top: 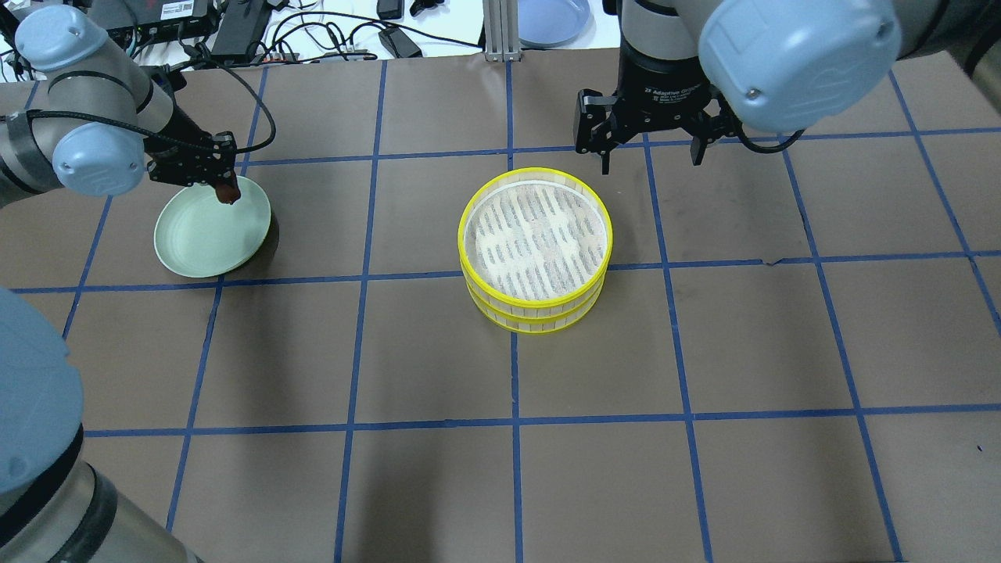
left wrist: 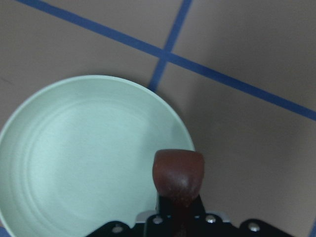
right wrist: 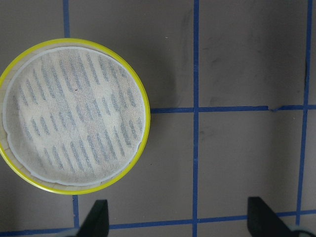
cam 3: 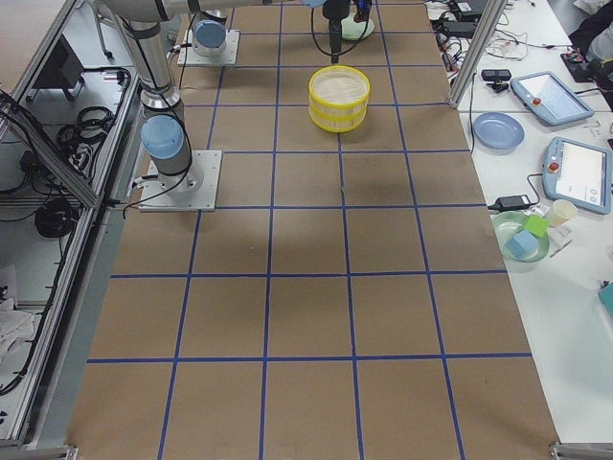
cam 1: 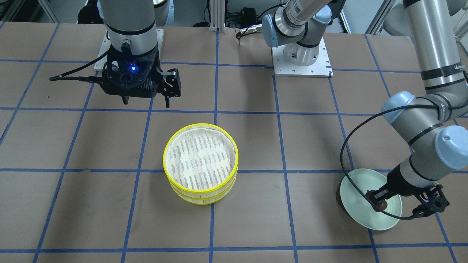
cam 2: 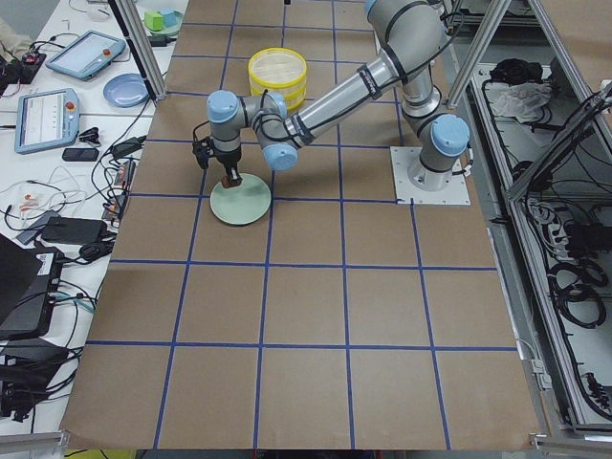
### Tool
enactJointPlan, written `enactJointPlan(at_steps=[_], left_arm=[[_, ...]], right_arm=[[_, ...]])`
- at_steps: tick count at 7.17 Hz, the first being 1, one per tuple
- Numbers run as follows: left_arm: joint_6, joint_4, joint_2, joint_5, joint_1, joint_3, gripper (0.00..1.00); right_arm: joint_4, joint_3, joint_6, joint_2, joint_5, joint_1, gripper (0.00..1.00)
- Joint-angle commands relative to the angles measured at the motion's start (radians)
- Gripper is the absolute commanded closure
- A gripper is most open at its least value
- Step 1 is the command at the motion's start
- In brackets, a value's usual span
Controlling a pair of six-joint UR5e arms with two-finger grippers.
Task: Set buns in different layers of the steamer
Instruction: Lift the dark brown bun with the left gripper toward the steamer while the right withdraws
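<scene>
My left gripper [top: 227, 186] is shut on the glossy chocolate-brown bun [top: 229, 194] and holds it just over the far edge of the pale green plate [top: 195, 238]. The left wrist view shows the bun [left wrist: 178, 174] between the fingers, above the plate's rim [left wrist: 74, 148]. The two yellow-rimmed steamer tiers are stacked mid-table, the upper tier [top: 535, 234] on the lower tier [top: 539, 322]. The upper tier's white mesh is bare. My right gripper [top: 649, 163] is open and empty, hovering beyond the stack, which shows in its wrist view [right wrist: 74, 113]. The cream-white bun is not in view.
The plate [cam 1: 356, 190] holds nothing else. The arms' base plates [cam 1: 301, 65] stand at the robot's edge of the table. A side bench with a blue dish [cam 3: 498, 129], tablets and cables runs along the far edge, past an aluminium post [top: 493, 31].
</scene>
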Motion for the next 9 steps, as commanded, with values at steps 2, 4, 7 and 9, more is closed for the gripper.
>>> enactJointPlan(at_steps=[2, 4, 7, 9], left_arm=[[-0.322, -0.007, 0.106, -0.064, -0.212, 0.005, 1.0], [-0.538, 0.003, 0.13, -0.095, -0.343, 0.004, 1.0], [-0.671, 0.011, 0.118, -0.315, -0.455, -0.014, 1.0], [-0.689, 0.087, 0.089, -0.318, -0.541, -0.042, 1.0]], right_arm=[[0.006, -0.01, -0.259, -0.034, 0.098, -0.193, 0.0], [-0.05, -0.003, -0.253, -0.037, 0.098, -0.195, 0.0], [-0.058, 0.004, -0.256, -0.043, 0.098, -0.193, 0.0], [-0.076, 0.004, -0.251, -0.043, 0.095, -0.193, 0.0]])
